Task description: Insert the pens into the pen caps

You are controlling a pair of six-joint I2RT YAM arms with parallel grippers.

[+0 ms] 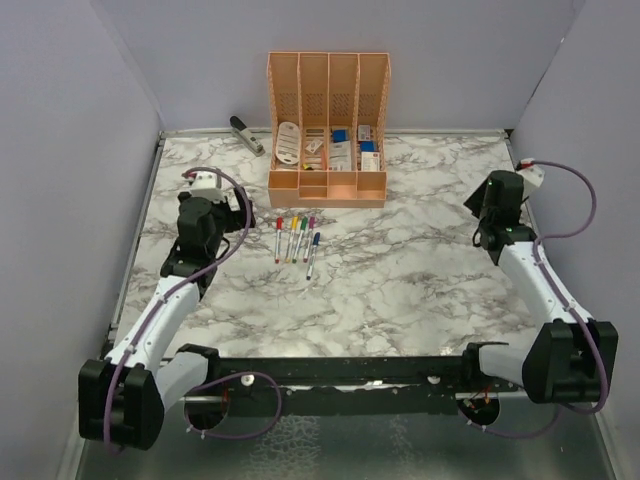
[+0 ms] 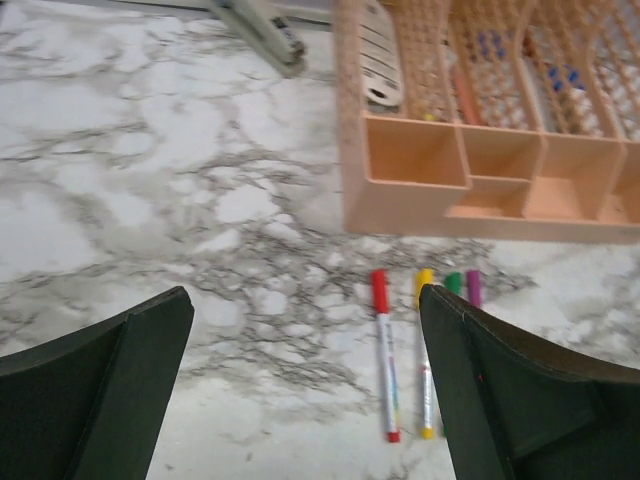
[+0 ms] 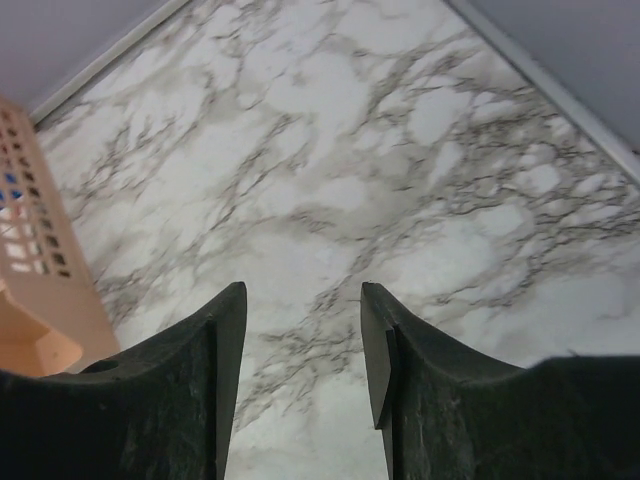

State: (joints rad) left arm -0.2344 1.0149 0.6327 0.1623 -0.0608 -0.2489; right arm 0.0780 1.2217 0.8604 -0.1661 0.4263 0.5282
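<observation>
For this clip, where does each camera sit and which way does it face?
Top external: above and behind the robot, looking down over the marble table; left arm and right arm show.
Left wrist: low over the table, facing away toward pens, orange organiser and stapler; left gripper open at the bottom.
Right wrist: tilted down toward the far right corner; right gripper open at the bottom.
Shared: top and left wrist both show pens, organiser, stapler.

**Left gripper [image 2: 305,300] spread wide over marble, pens [image 2: 384,360] just ahead**

The gripper's two dark fingers [image 2: 120,380] stand far apart above the marble table [image 2: 150,180], with nothing between them. Just beyond, a red-ended pen and a yellow-ended pen [image 2: 425,385] lie side by side. Green and purple ends peek out past the right finger. Behind them stands the orange organiser [image 2: 400,205], with a grey stapler [image 2: 262,30] to its left.
</observation>
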